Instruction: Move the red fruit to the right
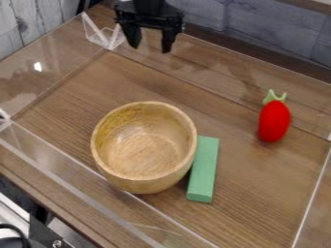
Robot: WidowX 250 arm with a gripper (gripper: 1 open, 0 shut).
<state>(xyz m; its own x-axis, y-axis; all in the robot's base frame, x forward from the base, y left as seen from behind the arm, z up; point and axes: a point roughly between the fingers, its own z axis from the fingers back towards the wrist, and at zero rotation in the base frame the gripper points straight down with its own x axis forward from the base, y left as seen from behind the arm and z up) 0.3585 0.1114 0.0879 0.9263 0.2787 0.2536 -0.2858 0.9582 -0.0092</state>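
Hovering wide open, end effector [150, 42] holds nothing.

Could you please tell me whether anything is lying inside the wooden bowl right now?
The wooden bowl looks empty: only its bare grained floor shows. The near inner wall is hidden by the rim, so that strip cannot be checked.
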